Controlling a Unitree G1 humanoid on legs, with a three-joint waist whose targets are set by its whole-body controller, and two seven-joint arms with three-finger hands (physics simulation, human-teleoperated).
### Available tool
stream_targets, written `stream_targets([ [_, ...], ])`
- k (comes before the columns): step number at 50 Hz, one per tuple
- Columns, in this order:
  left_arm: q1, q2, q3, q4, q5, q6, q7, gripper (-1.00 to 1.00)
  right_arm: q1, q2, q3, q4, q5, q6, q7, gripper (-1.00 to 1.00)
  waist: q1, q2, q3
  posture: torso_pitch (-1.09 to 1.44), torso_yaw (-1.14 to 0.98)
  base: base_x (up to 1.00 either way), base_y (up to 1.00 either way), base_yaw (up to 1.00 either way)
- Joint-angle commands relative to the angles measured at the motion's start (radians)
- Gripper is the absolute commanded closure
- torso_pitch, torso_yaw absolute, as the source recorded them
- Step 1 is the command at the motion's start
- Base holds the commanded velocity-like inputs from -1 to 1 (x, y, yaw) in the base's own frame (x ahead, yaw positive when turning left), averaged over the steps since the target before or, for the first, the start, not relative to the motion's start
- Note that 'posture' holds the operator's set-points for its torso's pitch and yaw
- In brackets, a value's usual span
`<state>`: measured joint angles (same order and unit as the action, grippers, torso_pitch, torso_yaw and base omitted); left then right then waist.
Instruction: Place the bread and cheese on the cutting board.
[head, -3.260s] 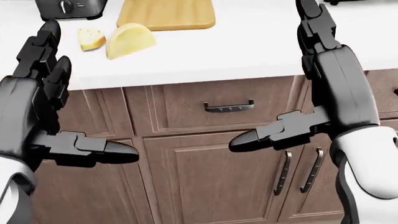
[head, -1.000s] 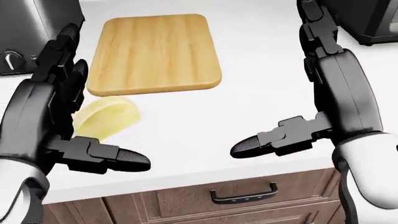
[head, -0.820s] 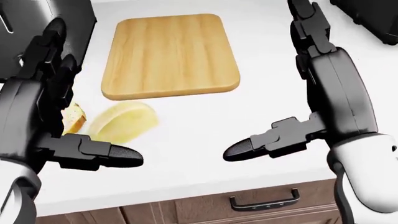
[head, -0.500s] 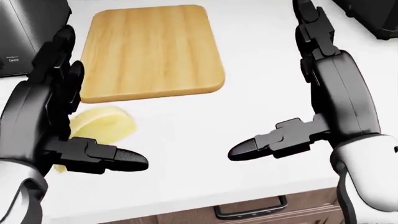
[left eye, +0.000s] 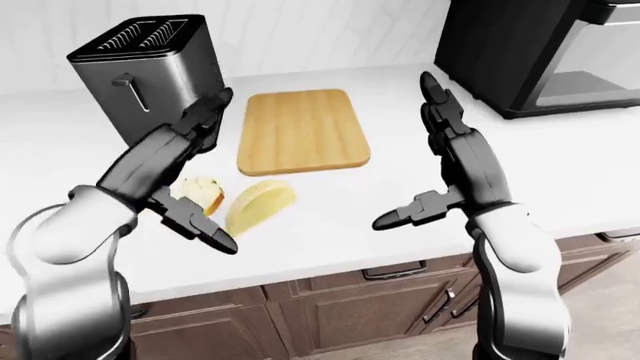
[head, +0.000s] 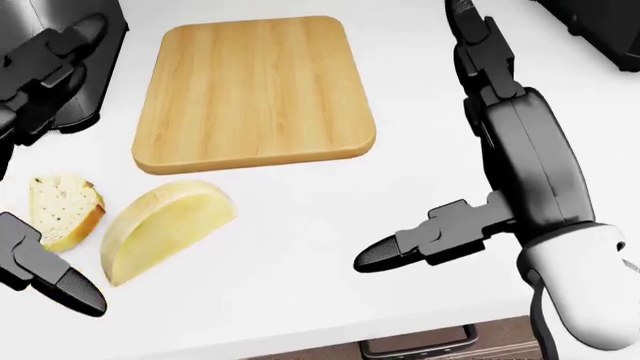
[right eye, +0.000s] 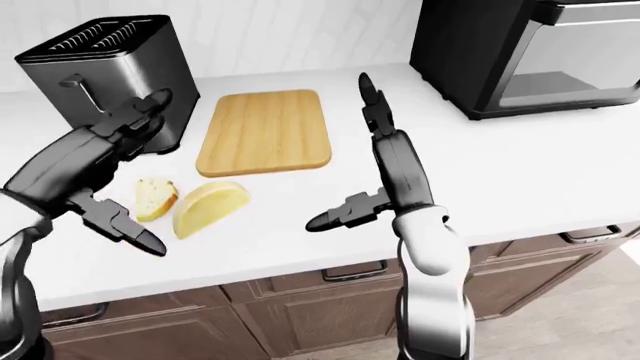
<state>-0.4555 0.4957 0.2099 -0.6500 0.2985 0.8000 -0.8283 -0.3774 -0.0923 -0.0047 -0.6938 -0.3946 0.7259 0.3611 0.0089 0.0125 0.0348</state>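
Note:
A wooden cutting board (head: 255, 90) lies bare on the white counter. Below its lower left corner in the head view lie a pale yellow cheese wedge (head: 160, 225) and, left of it, a small slice of bread (head: 62, 206). My left hand (right eye: 105, 169) is open, held above the counter just left of the bread, touching nothing. My right hand (head: 470, 150) is open and empty, right of the board, thumb (head: 400, 247) pointing left.
A steel toaster (left eye: 150, 71) stands left of the board, behind my left hand. A black oven (right eye: 525, 52) stands at the top right. Wooden cabinet drawers (left eye: 380, 274) run below the counter's near edge.
The camera has moved forward from the cabinet fronts to over the counter. My left hand has drawn back left, uncovering the bread and cheese. The right hand keeps its pose.

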Motion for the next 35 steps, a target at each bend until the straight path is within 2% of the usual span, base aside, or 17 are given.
stream_targets([
  [1,-0.019,0.005,0.011,0.012,0.09,-0.104,-0.059,-1.0,-0.016,0.0,0.001,-0.024,-0.004,-0.039,-0.01,-1.0,-0.002,0.002,-0.018,0.0,0.0,0.0,0.0,0.0],
  [3,0.007,-0.007,0.001,0.04,0.148,-0.191,-0.107,-1.0,-0.012,0.002,0.003,-0.026,-0.006,-0.042,-0.008,-1.0,-0.001,0.001,-0.019,0.0,0.0,0.0,0.0,0.0],
  [6,-0.021,-0.049,-0.021,0.161,0.229,-0.284,-0.122,-0.95,-0.009,0.006,0.007,-0.029,-0.009,-0.043,-0.007,-1.0,0.0,-0.003,-0.018,0.0,0.0,0.0,0.0,0.0],
  [7,-0.041,-0.064,-0.021,0.184,0.245,-0.286,-0.127,-0.77,-0.005,0.007,0.006,-0.025,-0.009,-0.05,-0.008,-1.0,0.001,-0.004,-0.018,0.0,0.0,0.0,0.0,0.0],
  [8,-0.045,-0.076,-0.019,0.191,0.254,-0.295,-0.13,-0.48,-0.002,0.008,0.005,-0.022,-0.008,-0.054,-0.009,-1.0,0.003,-0.005,-0.02,0.0,0.0,0.0,0.0,0.0],
  [9,-0.044,-0.088,-0.021,0.193,0.263,-0.299,-0.133,-0.4,0.0,0.008,0.005,-0.021,-0.009,-0.056,-0.008,-1.0,0.003,-0.006,-0.022,0.0,0.0,0.0,0.0,0.0],
  [10,-0.05,-0.099,-0.026,0.206,0.272,-0.302,-0.13,-0.4,-0.001,0.007,0.004,-0.025,-0.01,-0.053,-0.005,-1.0,0.003,-0.007,-0.023,0.0,0.0,0.0,0.0,0.0],
  [12,-0.064,-0.11,-0.032,0.253,0.288,-0.328,-0.112,-0.24,0.003,0.007,0.0,-0.02,-0.006,-0.06,-0.007,-1.0,0.001,-0.009,-0.023,0.0,0.0,0.0,0.0,0.0],
  [16,-0.096,-0.111,-0.033,0.29,0.303,-0.333,-0.106,-0.22,0.012,0.007,-0.002,-0.02,-0.002,-0.067,-0.008,-1.0,0.002,-0.011,-0.026,0.0,0.0,0.0,0.0,0.0],
  [19,-0.135,-0.103,-0.026,0.337,0.308,-0.348,-0.069,-0.25,0.019,0.009,0.003,-0.024,-0.002,-0.068,-0.008,-1.0,0.0,-0.011,-0.027,0.0,0.0,0.0,0.0,0.0],
  [23,-0.18,-0.087,-0.026,0.387,0.301,-0.318,-0.05,-0.22,0.029,0.013,0.008,-0.027,-0.005,-0.075,-0.007,-1.0,0.0,-0.009,-0.028,0.0,0.0,0.0,0.0,0.0],
  [24,-0.192,-0.085,-0.029,0.403,0.3,-0.282,-0.067,-0.22,0.031,0.013,0.009,-0.028,-0.006,-0.077,-0.007,-1.0,0.0,-0.009,-0.028,0.0,0.0,0.0,0.0,0.0],
  [25,-0.218,-0.085,-0.033,0.441,0.301,-0.237,-0.073,-0.11,0.034,0.015,0.01,-0.027,-0.005,-0.08,-0.006,-1.0,-0.001,-0.008,-0.028,0.0,0.0,0.0,0.0,0.0],
  [27,-0.245,-0.088,-0.04,0.502,0.275,-0.193,-0.086,-0.04,0.035,0.014,0.009,-0.031,-0.006,-0.08,-0.003,-1.0,0.001,-0.007,-0.029,0.0,0.0,0.0,0.0,0.0],
  [35,-0.16,-0.115,-0.071,0.463,0.286,-0.199,-0.103,-0.05,0.034,0.013,0.004,-0.027,-0.004,-0.087,-0.004,-1.0,-0.003,-0.005,-0.034,0.0,0.0,0.0,0.0,0.0],
])
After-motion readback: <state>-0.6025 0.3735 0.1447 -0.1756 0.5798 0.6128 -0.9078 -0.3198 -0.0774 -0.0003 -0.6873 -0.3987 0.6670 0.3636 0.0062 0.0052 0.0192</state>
